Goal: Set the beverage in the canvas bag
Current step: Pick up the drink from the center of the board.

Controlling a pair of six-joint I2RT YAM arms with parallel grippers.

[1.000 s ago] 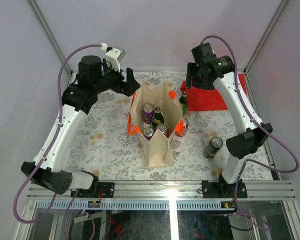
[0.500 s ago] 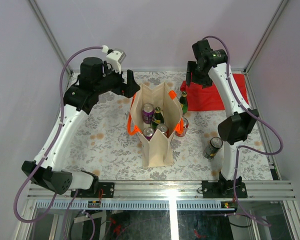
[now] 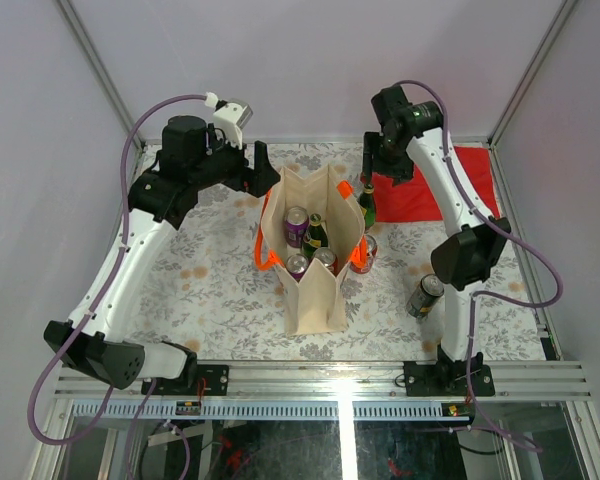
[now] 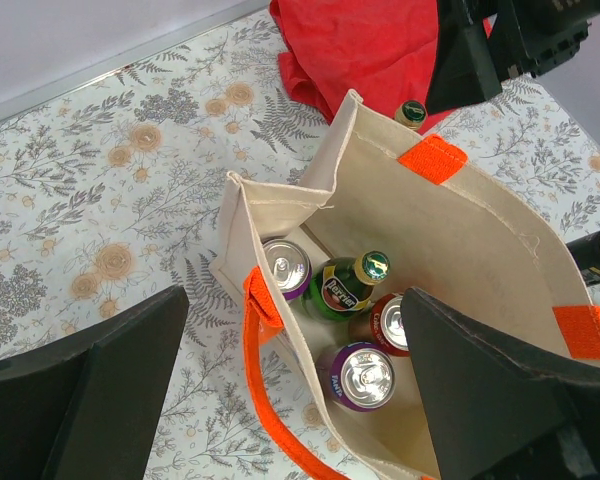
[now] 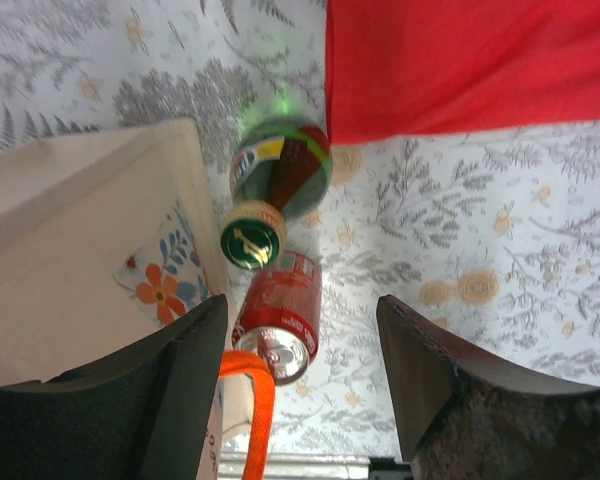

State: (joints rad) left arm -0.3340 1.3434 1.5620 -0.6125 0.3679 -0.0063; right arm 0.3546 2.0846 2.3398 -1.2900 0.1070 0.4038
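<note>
The green bottle (image 3: 366,207) stands upright on the table (image 3: 210,290), just outside the canvas bag (image 3: 315,300); it is by the bag's right wall, toward the far end; it is not in the bag yet. A red can (image 3: 364,255) stands just beside the same wall, a bit closer to the arms' bases.

The bag stands open in the middle of the table; its bright orange handles (image 3: 265,260) hang over its sides; a small flower print (image 5: 160,285) shows on the wall next to the bottle. Inside the bag I can see two purple cans (image 4: 358,372), a second green bottle (image 4: 350,285) and a reddish can (image 4: 385,322), all standing up.

The right gripper (image 5: 300,305) hangs above the outside bottle and the red can; its two fingers are spread wide apart; it has hold of nothing and touches neither drink. The left gripper (image 4: 295,320) hangs over the far left side of the bag's mouth; its fingers are wide apart too, and they hold nothing.

A red cloth (image 3: 430,195) lies flat at the far right of the table; the outside bottle stands right at its edge, and I cannot tell if they touch. A dark can (image 3: 426,295) stands well apart on the right, near the right arm. The table has a pattern of flowers and leaves.
</note>
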